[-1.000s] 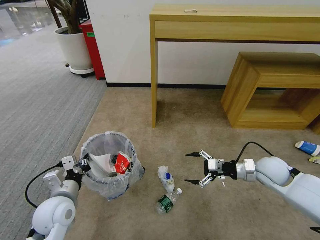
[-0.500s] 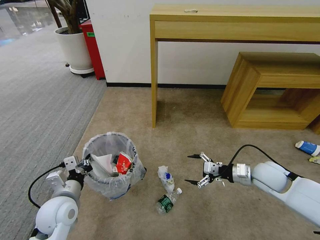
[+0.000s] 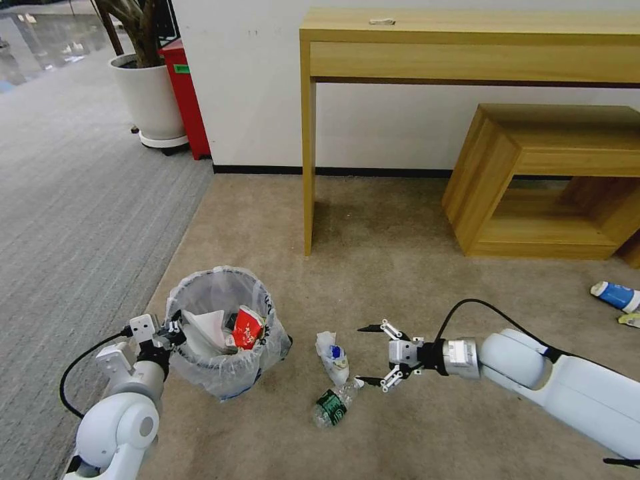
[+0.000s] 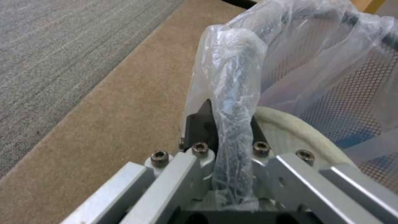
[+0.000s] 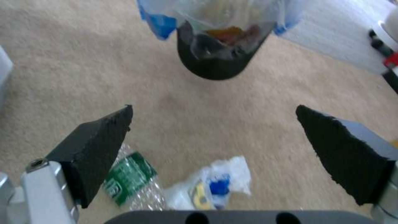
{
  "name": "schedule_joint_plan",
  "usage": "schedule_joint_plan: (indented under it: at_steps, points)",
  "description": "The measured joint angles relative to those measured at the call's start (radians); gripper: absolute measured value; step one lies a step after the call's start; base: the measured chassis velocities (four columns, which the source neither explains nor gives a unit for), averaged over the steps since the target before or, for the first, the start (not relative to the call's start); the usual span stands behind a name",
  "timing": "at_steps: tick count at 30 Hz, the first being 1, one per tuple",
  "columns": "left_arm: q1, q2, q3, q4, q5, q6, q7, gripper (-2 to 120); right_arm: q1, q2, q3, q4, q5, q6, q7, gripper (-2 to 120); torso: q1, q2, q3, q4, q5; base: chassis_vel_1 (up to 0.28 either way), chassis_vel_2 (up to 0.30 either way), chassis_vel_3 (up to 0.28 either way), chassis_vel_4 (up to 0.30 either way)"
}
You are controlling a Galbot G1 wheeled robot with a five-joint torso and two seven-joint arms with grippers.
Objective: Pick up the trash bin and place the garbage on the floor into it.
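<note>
The trash bin (image 3: 220,377), black with a clear wrinkled liner, is at the lower left with a red-white packet (image 3: 245,327) and a white slipper (image 3: 202,328) inside. My left gripper (image 3: 175,327) is shut on the bin's near-left rim; in the left wrist view the liner-wrapped rim (image 4: 236,93) runs between its fingers (image 4: 199,124). My right gripper (image 3: 360,355) is open, well above the carpet. Just to its left lie a crumpled white wrapper (image 3: 333,357) and a clear bottle with a green label (image 3: 333,403). In the right wrist view the bottle (image 5: 128,180) and wrapper (image 5: 211,186) lie between the fingers (image 5: 99,146).
A blue-white cup (image 3: 615,295) lies on the carpet at the far right. A wooden desk (image 3: 307,167) and a low wooden bench (image 3: 533,180) stand against the wall behind. A white plant pot (image 3: 150,100) and a red box (image 3: 185,100) are at the back left.
My right arm has moved left and down, bringing the open gripper closer to the wrapper and bottle. The left gripper and bin have shifted slightly lower.
</note>
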Motion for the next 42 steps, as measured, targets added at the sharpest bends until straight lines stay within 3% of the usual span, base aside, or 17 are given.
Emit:
schedule_joint_plan:
  at_steps: [8,20,42]
  points:
    - [0.002,-0.01,-0.004,-0.002,0.011,0.0,-0.001,2,0.044,0.072,-0.028,-0.077,-0.03,0.091,-0.119,100,0.0,0.0,0.0,-0.0001,0.0001,0.0,0.0,0.0,0.0]
    - [-0.006,-0.03,-0.001,0.009,0.025,0.001,-0.005,2,0.097,0.118,-0.061,-0.167,-0.073,0.173,-0.235,100,0.0,0.0,0.0,0.0,0.0,0.0,0.0,0.0,0.0]
    - [-0.016,-0.042,-0.003,0.014,0.023,0.002,-0.008,2,0.16,0.195,-0.084,-0.288,-0.172,0.245,-0.323,95,0.0,0.0,0.0,-0.0001,0.0,0.0,0.0,0.0,0.0]
